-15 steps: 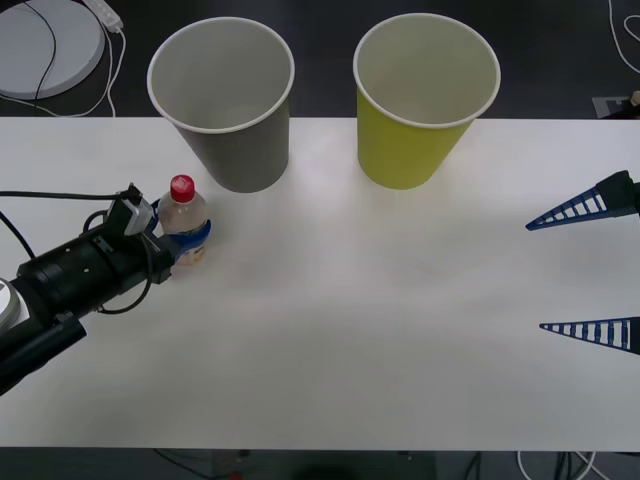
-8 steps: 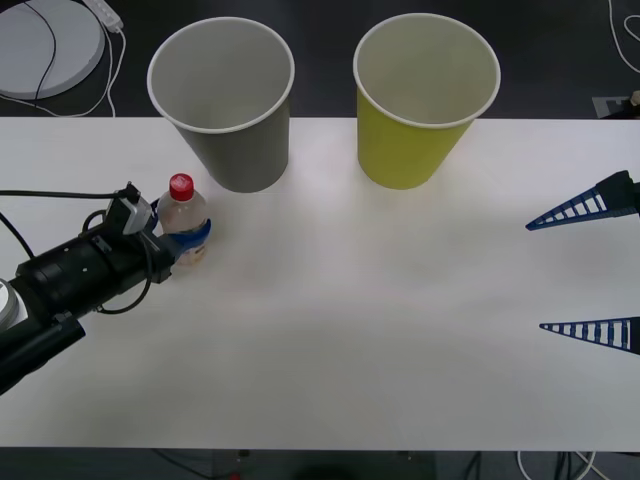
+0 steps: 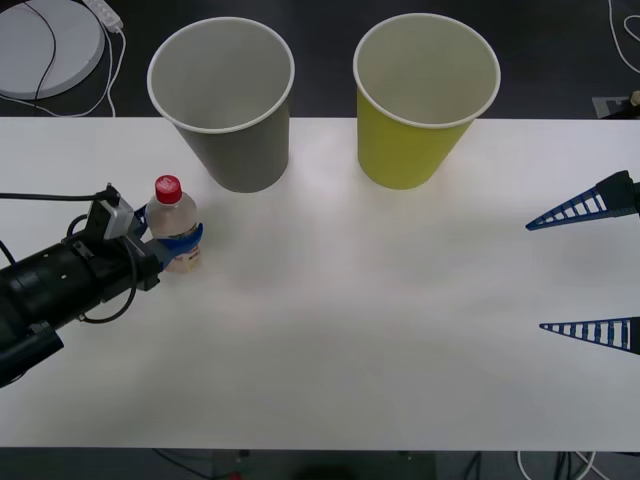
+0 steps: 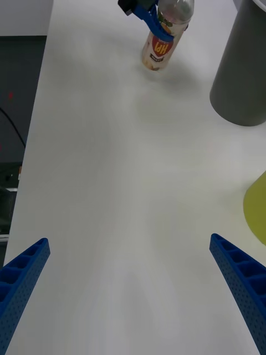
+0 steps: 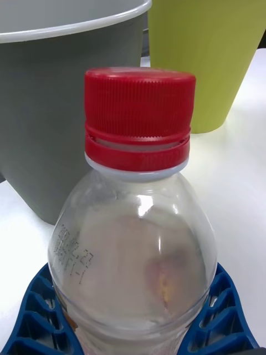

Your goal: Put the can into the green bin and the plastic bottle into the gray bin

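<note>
Plastic bottle (image 3: 174, 225), upright with red cap uppermost, clasped around its body by the blue fingers (image 5: 33, 310) of the left claw (image 3: 178, 239) near the left side of the white tabletop (image 3: 380, 300). Gray bin (image 3: 226, 100) stands just behind the bottle, apart from it; green bin (image 3: 424, 96) stands beside the gray one, toward the right. Right claw (image 3: 590, 270) hangs at the right edge of the tabletop, fingers spread wide, holding nothing.
</note>
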You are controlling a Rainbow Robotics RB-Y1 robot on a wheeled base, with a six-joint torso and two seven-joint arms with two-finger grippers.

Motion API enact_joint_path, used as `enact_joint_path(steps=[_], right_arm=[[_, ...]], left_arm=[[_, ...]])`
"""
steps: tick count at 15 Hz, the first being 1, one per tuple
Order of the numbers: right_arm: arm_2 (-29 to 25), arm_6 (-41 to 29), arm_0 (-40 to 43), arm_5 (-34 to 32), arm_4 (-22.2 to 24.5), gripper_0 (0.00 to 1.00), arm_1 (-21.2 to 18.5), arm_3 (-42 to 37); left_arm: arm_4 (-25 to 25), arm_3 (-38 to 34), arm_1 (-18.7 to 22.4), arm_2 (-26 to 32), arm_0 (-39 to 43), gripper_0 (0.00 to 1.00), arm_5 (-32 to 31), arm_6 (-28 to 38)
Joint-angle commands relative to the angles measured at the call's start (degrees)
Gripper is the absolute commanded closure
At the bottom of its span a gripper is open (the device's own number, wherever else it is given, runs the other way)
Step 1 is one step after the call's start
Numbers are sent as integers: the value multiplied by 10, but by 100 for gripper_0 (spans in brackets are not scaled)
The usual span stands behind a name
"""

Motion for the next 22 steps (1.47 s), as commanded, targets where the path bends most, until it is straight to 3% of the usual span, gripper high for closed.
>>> enact_joint_path(steps=[1,5,8,13,18,22], right_arm=[[0,0,0,0,0,0,0,0],[0,0,0,0,0,0,0,0],[0,0,0,0,0,0,0,0],[0,0,0,0,0,0,0,0],[0,0,0,0,0,0,0,0],[0,0,0,0,0,0,0,0]], left_arm=[[7,-18,18,9,15,100,-5,12],[6,-50,40,29,39,100,-8,46],[-50,-94,60,68,68,100,-32,134],[-129,-150,64,169,108,100,-124,257],[-163,-180,67,250,114,100,-207,352],[-192,-201,79,288,114,100,-212,426]])
